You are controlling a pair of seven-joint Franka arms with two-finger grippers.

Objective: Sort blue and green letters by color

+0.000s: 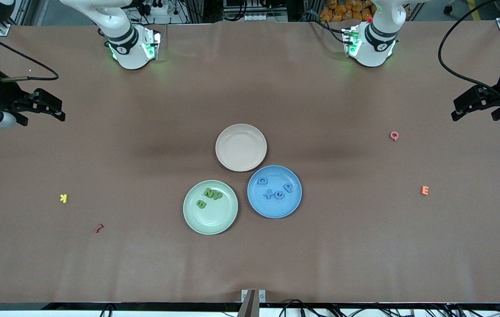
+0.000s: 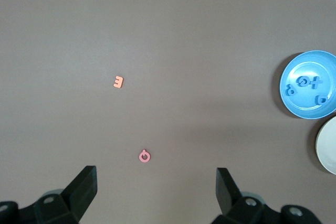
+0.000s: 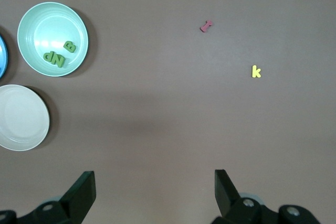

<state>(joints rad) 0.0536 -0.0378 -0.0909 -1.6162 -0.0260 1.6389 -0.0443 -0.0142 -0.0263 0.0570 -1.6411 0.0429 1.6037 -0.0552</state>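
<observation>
Several blue letters (image 1: pixel 275 190) lie in the blue plate (image 1: pixel 276 212), which also shows in the left wrist view (image 2: pixel 304 109). Green letters B (image 1: pixel 201 204), N (image 1: pixel 209 192) and P (image 1: pixel 217 195) lie in the green plate (image 1: pixel 214 225), which also shows in the right wrist view (image 3: pixel 42 19). My left gripper (image 1: pixel 456 110) hangs open and empty at the left arm's end of the table, seen in its wrist view (image 2: pixel 156 178). My right gripper (image 1: pixel 58 109) hangs open and empty at the right arm's end, seen in its wrist view (image 3: pixel 153 178).
An empty beige plate (image 1: pixel 241 132) sits farther from the front camera than the two colored plates. A pink Q (image 1: pixel 394 135) and an orange E (image 1: pixel 424 190) lie toward the left arm's end. A yellow K (image 1: pixel 64 198) and a small red piece (image 1: pixel 98 228) lie toward the right arm's end.
</observation>
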